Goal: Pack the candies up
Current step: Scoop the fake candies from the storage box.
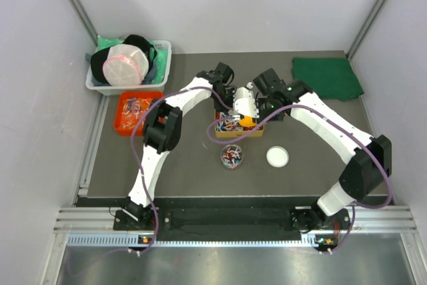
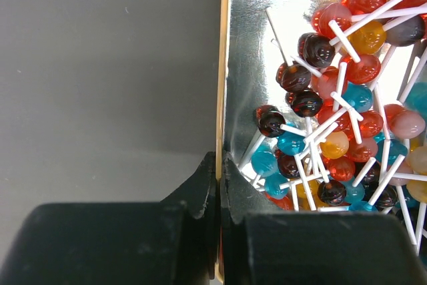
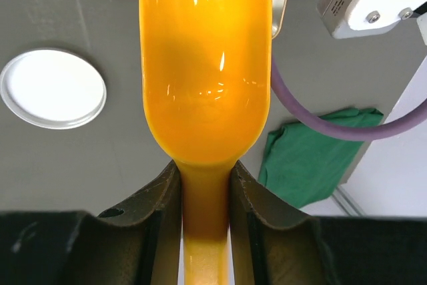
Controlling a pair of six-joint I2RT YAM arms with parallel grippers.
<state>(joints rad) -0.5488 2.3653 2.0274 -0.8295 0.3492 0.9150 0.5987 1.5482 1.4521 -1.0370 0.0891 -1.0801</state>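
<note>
From above, the candies (image 1: pixel 230 125) lie heaped in a shallow box (image 1: pixel 239 136) mid-tabletop, with both arms meeting over it; a few more sit in the small clear jar (image 1: pixel 232 157) just in front, and its white lid (image 1: pixel 278 157) lies off to the side. The jar mouth looks narrow next to the orange scoop (image 1: pixel 247 121), so a full load tipped in carelessly would likely spill onto the tabletop. In the left wrist view, your left jaws are clenched on the box's thin side wall (image 2: pixel 220 98), one finger outside and one inside against the silver lining. That is a slim hold, so pull or twist and the box may tilt or skid. The candies here (image 2: pixel 333 118) are round sweets on white sticks, and the sticks point every way with no shared axis. They are crossed and tangled, so I judge a scoop could drag out a clump or flick some over the rim. In the right wrist view, your right jaws grasp the scoop (image 3: pixel 203 65) by its narrow handle, its long axis running straight out from the wrist and the bowl pointing away, over the candy box. A heavy load could twist the handle in that grip.
</note>
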